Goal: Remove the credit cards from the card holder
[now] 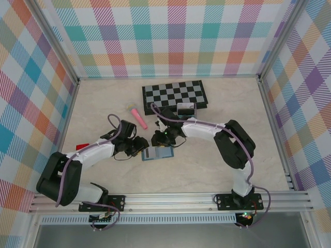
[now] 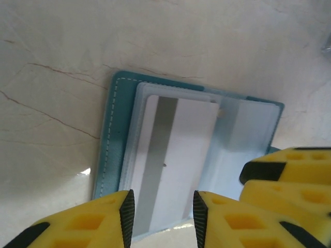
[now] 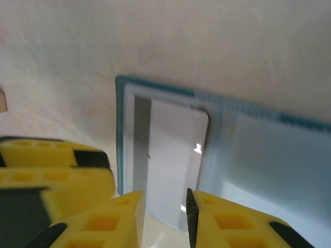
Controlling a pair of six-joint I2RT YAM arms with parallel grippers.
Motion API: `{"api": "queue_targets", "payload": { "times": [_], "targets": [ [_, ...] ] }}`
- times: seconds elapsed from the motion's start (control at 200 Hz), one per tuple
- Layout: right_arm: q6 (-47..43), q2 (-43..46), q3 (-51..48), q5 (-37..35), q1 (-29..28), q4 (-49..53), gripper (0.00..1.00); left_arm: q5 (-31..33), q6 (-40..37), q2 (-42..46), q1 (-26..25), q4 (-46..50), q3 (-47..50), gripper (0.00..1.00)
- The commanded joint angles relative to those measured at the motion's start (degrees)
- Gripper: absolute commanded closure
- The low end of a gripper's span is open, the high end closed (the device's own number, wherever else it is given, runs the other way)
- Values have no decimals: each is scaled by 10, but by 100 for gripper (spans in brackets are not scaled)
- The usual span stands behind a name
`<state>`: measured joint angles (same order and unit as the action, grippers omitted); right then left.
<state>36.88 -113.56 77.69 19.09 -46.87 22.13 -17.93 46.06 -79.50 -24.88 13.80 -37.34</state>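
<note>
Left gripper (image 2: 163,214): yellow fingers, black pads, a narrow gap. The near end of the card (image 2: 176,155) sits in that gap; pinched or not, cannot tell. Right gripper (image 3: 165,217): a similar narrow gap over the same card, grip unclear. Card: white, glossy, grey stripe, tucked in the holder (image 2: 116,134). Holder: teal, stitched edge, lying open at centre of the top view. Table (image 2: 51,51): marbled beige. Pink marker (image 1: 138,118) and chessboard (image 1: 176,94) lie above the holder, apart from it.

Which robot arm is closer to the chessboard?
Right. The right end effector is at the far edge of the card holder, toward the chessboard; the left end effector is at the holder's left edge, farther away.
</note>
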Motion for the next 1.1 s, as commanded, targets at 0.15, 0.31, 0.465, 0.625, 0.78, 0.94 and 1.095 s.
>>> {"api": "queue_targets", "payload": {
  "times": [0.15,0.31,0.465,0.625,0.78,0.94,1.095],
  "targets": [
    [4,-51,44,-16,2,34,74,28,-14,-28,-3,13,-16,69],
    [2,-55,43,-16,2,36,75,26,-13,-49,-4,10,-15,74],
    [1,-56,38,-17,2,36,77,33,-10,-58,-5,13,-15,79],
    [-7,-58,32,3,2,29,80,53,-11,-50,-5,43,-15,81],
    [-14,-46,17,28,2,3,81,63,-12,-48,-5,56,-13,83],
    [-18,-43,16,36,2,1,82,62,-13,-57,-6,55,-9,85],
    [-20,-40,13,25,2,9,84,65,-14,-56,-6,57,-6,85]
  ]
}}
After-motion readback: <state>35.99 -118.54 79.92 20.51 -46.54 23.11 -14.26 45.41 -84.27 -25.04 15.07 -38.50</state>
